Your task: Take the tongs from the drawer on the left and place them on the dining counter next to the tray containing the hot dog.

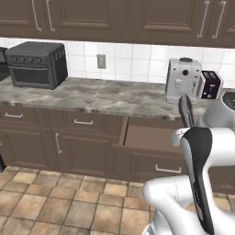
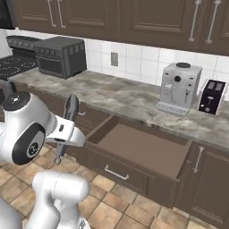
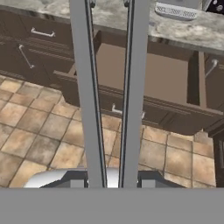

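The hand (image 3: 113,183) was closed on the tongs (image 3: 109,96), gripping them near the lower ends of their two long grey arms. In the hand view, both arms ran upward side by side, slightly apart, and passed in front of the drawer (image 3: 148,74). In the left base view, the tongs (image 1: 186,110) rose as a dark, narrow, nearly upright shape above the white arm, in front of the bench (image 1: 92,96) edge. In the right base view, the tongs (image 2: 70,112) stood upright beside the arm's round joint, clear of the drawer (image 2: 143,150).

The drawer was pulled out below the bench, its flat brown floor exposed. Its silver bar handle (image 2: 116,173) ran horizontally across the front panel. A coffee machine (image 2: 180,88) and a toaster (image 2: 212,97) stood on the bench behind the drawer. A toaster oven (image 1: 36,64) stood farther left.
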